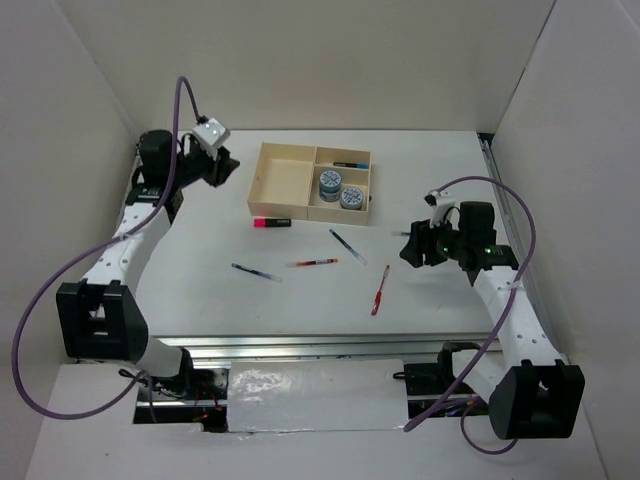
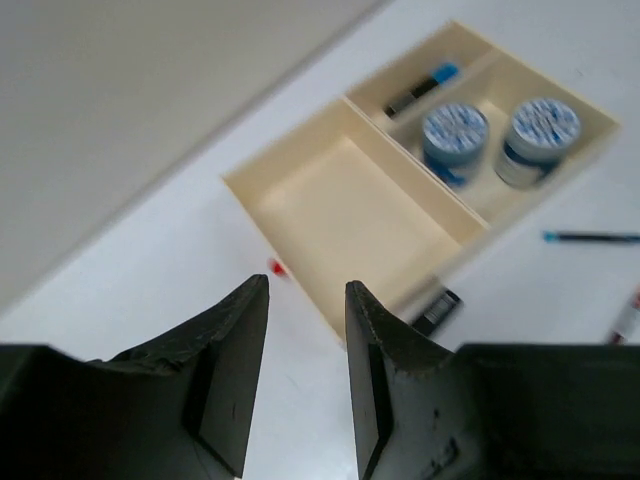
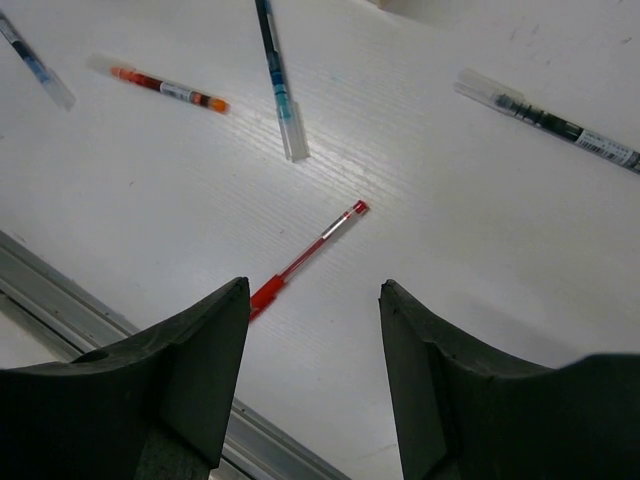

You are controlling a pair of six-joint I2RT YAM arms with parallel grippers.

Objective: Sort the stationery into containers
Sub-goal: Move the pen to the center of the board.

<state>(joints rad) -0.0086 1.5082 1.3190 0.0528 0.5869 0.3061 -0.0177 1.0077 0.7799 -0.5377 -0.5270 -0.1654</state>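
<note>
Pale beige wooden rectangular tray [image 1: 283, 182] sits at 12 o'clock on the white table [image 1: 200, 300], with its far wall near the back edge. Its large section is at the left. Two round blue-white jars stand side by side in the small section at its 3 o'clock. A short dark marker [image 1: 350, 164] lies in the narrow far section, probably a highlighter, but the view is blurred.

A black highlighter with pink end [image 1: 271, 222] lies just beside the tray's near wall at 7 o'clock.

Thin pens are strewn at the tray's 6 o'clock, well apart from each other and from the near metal rail [image 1: 300, 345]:
- blue pen [image 1: 256, 271]
- orange-red pen [image 1: 316, 263]
- teal pen [image 1: 347, 246]
- red pen [image 1: 380, 290]
- black pen [image 3: 550, 122], nearest the right gripper

Left gripper [image 1: 222, 165] hovers at the tray's 9 o'clock, jaws slightly parted and gripping nothing. Right gripper [image 1: 412, 250] hangs at 4 o'clock, jaws spread and empty, with the red pen untouched on the table below.
</note>
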